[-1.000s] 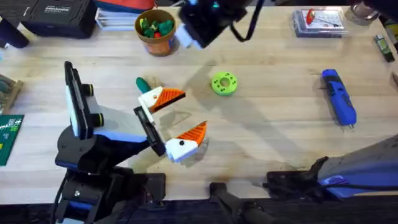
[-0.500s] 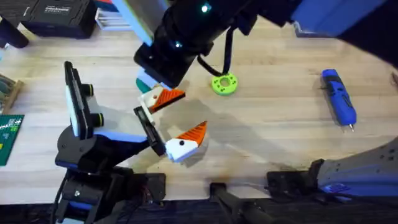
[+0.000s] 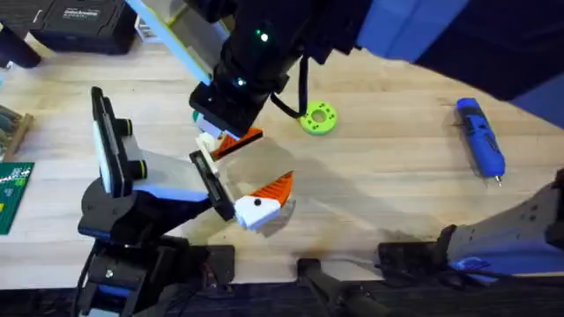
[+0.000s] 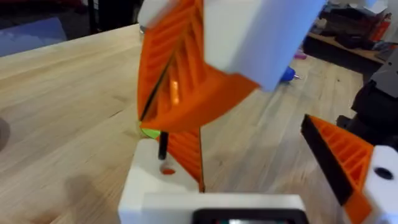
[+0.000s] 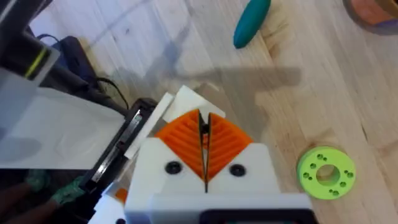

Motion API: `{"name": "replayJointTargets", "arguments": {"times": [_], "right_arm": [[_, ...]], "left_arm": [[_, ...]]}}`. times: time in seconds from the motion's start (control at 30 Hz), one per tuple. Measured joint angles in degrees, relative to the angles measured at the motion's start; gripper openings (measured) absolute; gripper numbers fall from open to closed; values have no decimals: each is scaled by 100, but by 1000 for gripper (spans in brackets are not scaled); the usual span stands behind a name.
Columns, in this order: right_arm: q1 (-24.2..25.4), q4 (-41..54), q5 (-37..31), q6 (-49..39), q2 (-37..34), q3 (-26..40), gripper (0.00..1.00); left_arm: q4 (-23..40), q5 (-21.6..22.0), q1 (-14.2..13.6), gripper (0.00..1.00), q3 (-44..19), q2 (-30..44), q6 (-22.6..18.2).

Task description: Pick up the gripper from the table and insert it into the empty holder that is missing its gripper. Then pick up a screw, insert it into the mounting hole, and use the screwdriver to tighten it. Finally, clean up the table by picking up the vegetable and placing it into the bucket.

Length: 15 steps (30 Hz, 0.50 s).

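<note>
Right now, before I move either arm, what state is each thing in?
Left gripper: open, empty.
Right gripper: shut on a thin dark screw, above the left gripper.
Screwdriver: lying on the table, untouched.
Vegetable: lying loose on the table.
Lime disc: flat on the table.

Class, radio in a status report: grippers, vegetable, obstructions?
Left gripper open. Right gripper shut on thin dark pin, over left gripper. Vegetable lying free, unobstructed.

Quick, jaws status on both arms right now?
Left gripper: open, holding nothing.
Right gripper: closed on what looks like a thin dark screw.
</note>
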State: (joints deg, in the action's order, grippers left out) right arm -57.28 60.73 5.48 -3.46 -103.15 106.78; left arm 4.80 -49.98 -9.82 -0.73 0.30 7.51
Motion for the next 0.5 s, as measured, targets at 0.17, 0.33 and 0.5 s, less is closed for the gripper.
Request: {"name": "replayJointTargets", "arguments": {"times": [0.17,0.33,0.5], "right_arm": [[-15,-15,2,0,0,0,7],[-48,-18,18,0,0,0,7],[-85,-16,20,0,0,0,7]], "left_arm": [[0,-1,0,985,0,1,-1],[0,-2,0,985,0,2,-2],[0,-1,0,985,0,1,-2]]}}
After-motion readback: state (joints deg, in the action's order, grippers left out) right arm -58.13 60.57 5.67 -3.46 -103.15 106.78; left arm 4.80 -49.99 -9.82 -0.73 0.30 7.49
